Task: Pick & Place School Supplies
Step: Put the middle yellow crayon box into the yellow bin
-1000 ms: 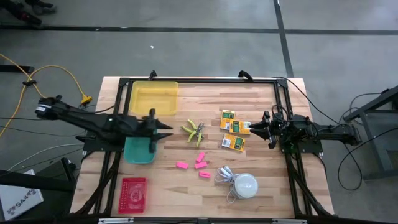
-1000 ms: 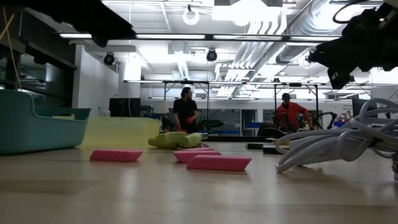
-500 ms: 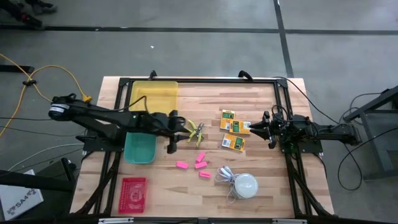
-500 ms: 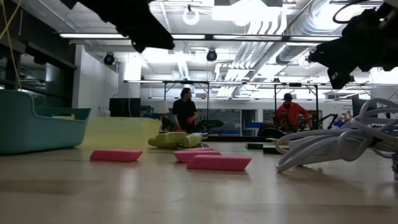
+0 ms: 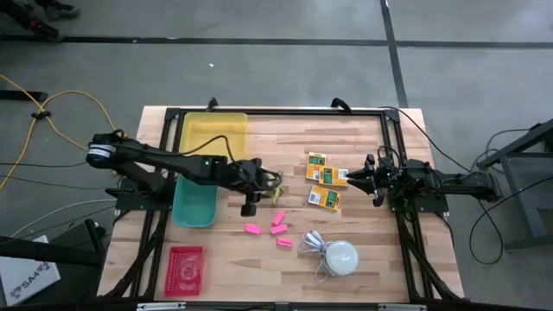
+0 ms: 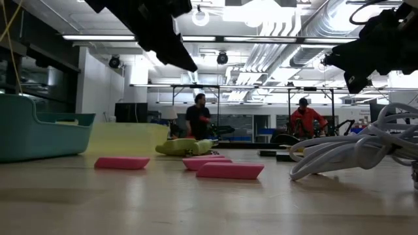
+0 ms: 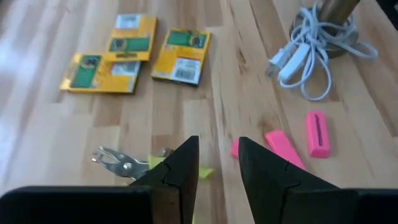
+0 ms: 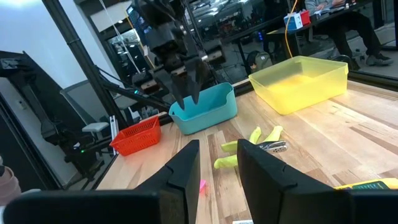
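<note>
Reaching out from over the teal bin (image 5: 193, 207), the left gripper (image 7: 219, 163), fingers slightly parted and empty, now hovers above the lime-green scissors-like tool (image 7: 134, 167), likely its next pick, while the right gripper (image 8: 213, 163), also slightly parted, waits.

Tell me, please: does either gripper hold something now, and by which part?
Nothing is held. The left gripper hangs open above the scissors; the right gripper waits open beside the boxes.

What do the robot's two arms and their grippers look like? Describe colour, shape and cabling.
Both arms are dark, slim and jointed. The left gripper and right gripper each end in two flat, dark, blade-like fingers. Thin black cables trail from the right arm's base, and the left arm's base joint carries a pale round cap.
</note>
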Tool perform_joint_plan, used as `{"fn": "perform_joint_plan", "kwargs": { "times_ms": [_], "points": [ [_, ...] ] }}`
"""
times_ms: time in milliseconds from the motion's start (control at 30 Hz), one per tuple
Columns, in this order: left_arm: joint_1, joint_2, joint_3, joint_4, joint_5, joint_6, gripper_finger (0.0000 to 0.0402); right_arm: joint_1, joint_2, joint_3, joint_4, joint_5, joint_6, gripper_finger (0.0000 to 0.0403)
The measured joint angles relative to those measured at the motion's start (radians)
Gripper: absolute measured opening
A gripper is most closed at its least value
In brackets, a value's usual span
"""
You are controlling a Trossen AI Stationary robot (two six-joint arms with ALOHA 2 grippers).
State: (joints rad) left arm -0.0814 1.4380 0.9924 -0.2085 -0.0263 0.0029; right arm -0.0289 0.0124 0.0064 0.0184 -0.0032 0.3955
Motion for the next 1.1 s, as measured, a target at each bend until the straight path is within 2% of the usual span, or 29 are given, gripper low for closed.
{"fn": "perform_joint_plan", "kwargs": {
  "times_ms": [233, 600, 700, 933, 1100],
  "points": [
    [-0.006, 0.077, 0.052, -0.024, 0.029, -0.015, 0.0108, 0.000, 0.000, 0.000, 0.000, 0.000, 0.000, 0.0095],
    [-0.006, 0.210, 0.281, -0.292, 0.061, -0.010, 0.0108, 0.000, 0.000, 0.000, 0.000, 0.000, 0.000, 0.0095],
    [-0.003, 0.231, 0.290, -0.305, 0.063, 0.008, 0.0108, 0.000, 0.000, 0.000, 0.000, 0.000, 0.000, 0.0095],
    [0.028, 0.264, 0.290, -0.281, 0.125, 0.155, 0.0108, 0.000, 0.000, 0.000, 0.000, 0.000, 0.000, 0.0095],
    [0.045, 0.263, 0.290, -0.258, 0.103, 0.211, 0.0108, 0.000, 0.000, 0.000, 0.000, 0.000, 0.000, 0.0095]
  ]
}}
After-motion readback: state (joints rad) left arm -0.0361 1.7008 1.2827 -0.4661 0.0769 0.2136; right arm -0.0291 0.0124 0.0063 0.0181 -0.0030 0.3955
